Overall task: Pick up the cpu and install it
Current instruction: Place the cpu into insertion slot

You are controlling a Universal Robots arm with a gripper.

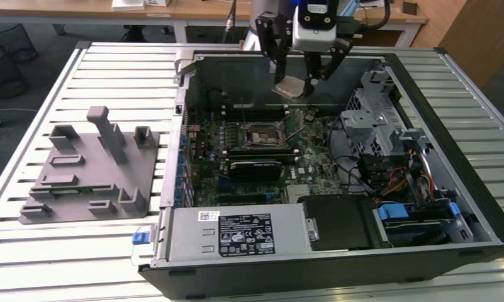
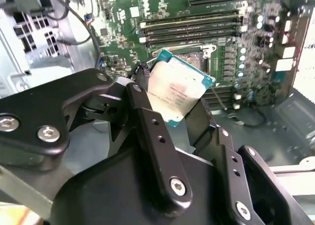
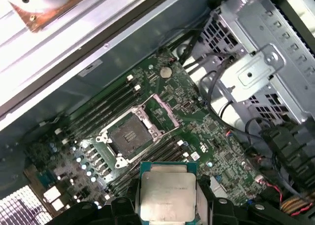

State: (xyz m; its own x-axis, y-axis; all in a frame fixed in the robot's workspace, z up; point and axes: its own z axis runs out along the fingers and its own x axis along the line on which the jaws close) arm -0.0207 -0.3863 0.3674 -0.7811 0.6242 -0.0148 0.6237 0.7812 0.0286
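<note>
While the cpu (image 1: 291, 87) sits clamped by two opposite edges in the gripper (image 1: 296, 82), it hangs in the air over the open case (image 1: 453, 157), well clear of the board (image 1: 311, 157); its silver lid, with the thin green rim round it, shows in both wrist views, and the black fingers (image 2: 147, 116) press on either side of it with nothing else between them. Set against the socket (image 1: 262, 133), the cpu is above it and off toward the case's far wall, a little to the exterior view's right; so from the gripper the socket lies downward and nearer the exterior camera, apart from it and not straight beneath. In the first wrist view the socket (image 3: 129, 136) looks bare; its dark square bed is uncovered, and its metal frame seems swung aside, as far as I can judge. Being square, the cpu (image 3: 167, 195) has no long axis to speak of; what counts is its turn, and in the first wrist view its edges run askew to the socket's edges, so the two seem not squared up. Memory slots (image 1: 256, 113) flank the socket on two sides; a drive cage (image 1: 377, 119) stands beyond the socket to the exterior view's right; a grey fixture (image 1: 92, 170) lies outside the case on the slatted table (image 1: 33, 251), to the exterior view's left of the socket.
</note>
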